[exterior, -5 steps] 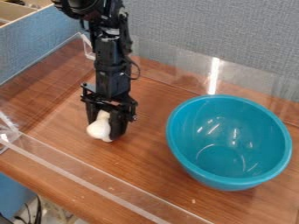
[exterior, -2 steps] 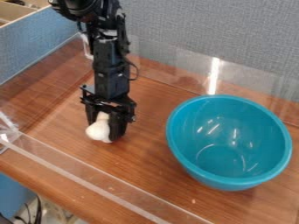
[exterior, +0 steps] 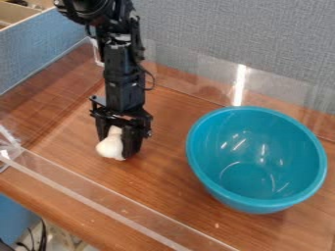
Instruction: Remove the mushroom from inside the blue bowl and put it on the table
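The small toy mushroom with a thick cream-white stem (exterior: 113, 147) was held in the black metal jaws (exterior: 123, 136), which were closed around its upper part; the stem was left pointing down and toward the near side, low over the reddish-brown wood-grain worktop (exterior: 173, 189), though whether the wood was touched cannot be told

The worktop was edged along its near side by a low clear acrylic wall, and the mushroom was placed a little inside that edge; bare wood was left between the jaws and the large round turquoise-blue plastic bowl (exterior: 256, 159), and more was seen on the side away from the bowl

The bowl was set well apart from the mushroom, its deep, smooth, glossy inside streaked with light; behind the worktop a grey panel of woven-looking texture (exterior: 249, 37) was seen
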Controlling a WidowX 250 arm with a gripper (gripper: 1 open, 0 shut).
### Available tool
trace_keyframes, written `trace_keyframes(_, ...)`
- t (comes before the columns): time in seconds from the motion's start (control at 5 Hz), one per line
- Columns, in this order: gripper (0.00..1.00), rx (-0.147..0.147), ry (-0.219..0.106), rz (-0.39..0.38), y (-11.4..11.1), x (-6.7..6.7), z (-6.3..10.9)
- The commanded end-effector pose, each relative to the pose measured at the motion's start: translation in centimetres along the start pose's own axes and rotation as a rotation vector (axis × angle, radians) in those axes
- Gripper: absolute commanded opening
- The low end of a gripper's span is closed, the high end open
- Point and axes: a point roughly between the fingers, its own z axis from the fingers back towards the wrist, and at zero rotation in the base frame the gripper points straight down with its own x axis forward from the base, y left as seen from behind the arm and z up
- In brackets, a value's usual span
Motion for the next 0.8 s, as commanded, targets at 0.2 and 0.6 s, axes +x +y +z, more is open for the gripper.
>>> trace_keyframes(0.2,0.00,0.006,-0.053,0.016,0.37,-0.22,1.61)
trace_keyframes(0.6,0.00,-0.005,-0.053,0.014,0.18,-0.49,1.64)
